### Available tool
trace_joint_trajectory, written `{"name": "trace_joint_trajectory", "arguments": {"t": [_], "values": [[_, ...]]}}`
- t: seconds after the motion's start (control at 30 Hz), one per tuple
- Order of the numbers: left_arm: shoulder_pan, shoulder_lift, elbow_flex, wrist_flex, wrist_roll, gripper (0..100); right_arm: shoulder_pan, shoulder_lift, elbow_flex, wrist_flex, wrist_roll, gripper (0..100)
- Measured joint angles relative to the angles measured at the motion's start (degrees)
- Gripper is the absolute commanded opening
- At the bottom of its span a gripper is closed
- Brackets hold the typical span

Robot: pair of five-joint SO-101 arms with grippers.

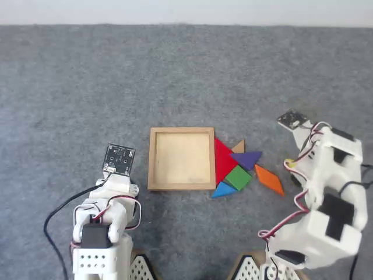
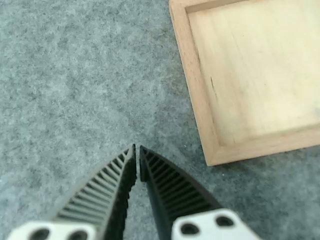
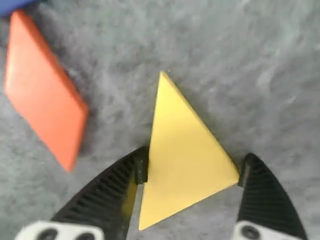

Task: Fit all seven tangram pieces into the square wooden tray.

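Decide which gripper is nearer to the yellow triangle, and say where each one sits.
Right. The right gripper has its jaws either side of the yellow triangle. The left gripper, jaws shut, is over carpet beside a corner of the wooden tray.

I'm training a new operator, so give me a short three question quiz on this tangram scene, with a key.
1. True or false: the square wooden tray already holds a piece.
2. Which arm's claw has the yellow triangular piece between its fingers: A left, B right?
3. What colour is the flat parallelogram piece?
Key: 1 false; 2 B, the right claw; 3 orange.
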Motion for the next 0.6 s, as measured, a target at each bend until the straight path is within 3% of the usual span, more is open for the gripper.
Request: {"name": "trace_joint_trajectory", "arguments": {"t": [0.4,0.6], "values": [[0.00,0.00,0.00,0.00,0.00,1,0.09,0.62,1.23,-0.97,-2.64,31.1],[0.00,0.00,0.00,0.00,0.00,1,0.18,0.62,0.79,-1.67,-6.86,16.5]]}}
